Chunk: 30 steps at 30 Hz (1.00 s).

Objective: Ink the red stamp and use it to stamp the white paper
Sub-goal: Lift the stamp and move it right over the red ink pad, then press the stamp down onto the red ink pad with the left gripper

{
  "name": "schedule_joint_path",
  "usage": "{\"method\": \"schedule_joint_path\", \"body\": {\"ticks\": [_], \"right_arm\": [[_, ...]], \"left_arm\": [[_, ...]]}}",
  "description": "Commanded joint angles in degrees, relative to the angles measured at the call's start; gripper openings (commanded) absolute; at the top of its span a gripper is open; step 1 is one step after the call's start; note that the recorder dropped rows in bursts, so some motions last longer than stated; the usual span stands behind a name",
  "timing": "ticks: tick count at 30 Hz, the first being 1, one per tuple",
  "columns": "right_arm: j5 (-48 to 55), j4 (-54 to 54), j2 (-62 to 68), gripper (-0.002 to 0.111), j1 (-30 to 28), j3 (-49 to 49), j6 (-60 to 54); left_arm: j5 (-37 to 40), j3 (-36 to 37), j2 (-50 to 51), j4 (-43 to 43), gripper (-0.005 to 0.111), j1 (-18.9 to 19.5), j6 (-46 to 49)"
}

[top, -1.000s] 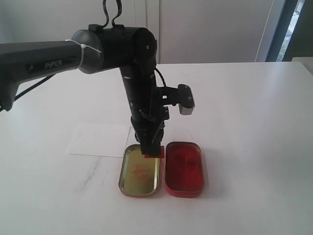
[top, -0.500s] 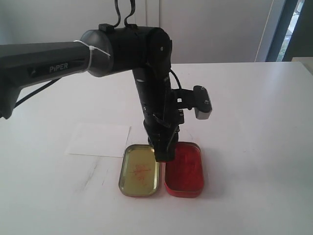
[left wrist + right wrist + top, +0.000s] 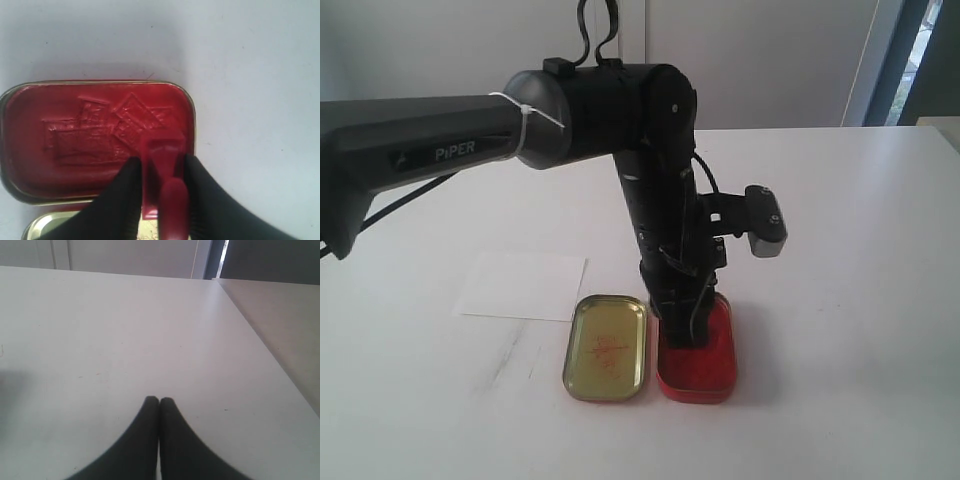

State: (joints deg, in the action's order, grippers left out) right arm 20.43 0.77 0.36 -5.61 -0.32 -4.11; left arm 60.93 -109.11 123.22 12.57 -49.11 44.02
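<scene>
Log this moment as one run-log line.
phase: inking | left gripper: shut on red stamp, over red ink-pad tin | right gripper: shut, holding nothing | white paper: no imprint visible

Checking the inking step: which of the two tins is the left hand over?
The red ink-pad tin, the right one in the exterior view; the gold tin stands uncovered.

White table (image 3: 840, 300) bears white paper (image 3: 525, 285), gold lid (image 3: 607, 347), red ink tin (image 3: 705, 375)
</scene>
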Motion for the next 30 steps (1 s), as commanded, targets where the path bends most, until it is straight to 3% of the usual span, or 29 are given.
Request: {"method": "schedule_joint_path", "body": {"ticks": [1,30], "right_arm": [[-0.81,-0.47,-0.36,0.0,-0.18,0.32,0.01],[-0.81,-0.47,-0.36,0.0,-0.18,0.32,0.01]], "left_arm": [[-0.6,-0.31,-0.19,2.43,0.0,-0.35,-0.54],[-3.64,0.02,4.36,0.7,0.0,-1.33,-0.9]]}}
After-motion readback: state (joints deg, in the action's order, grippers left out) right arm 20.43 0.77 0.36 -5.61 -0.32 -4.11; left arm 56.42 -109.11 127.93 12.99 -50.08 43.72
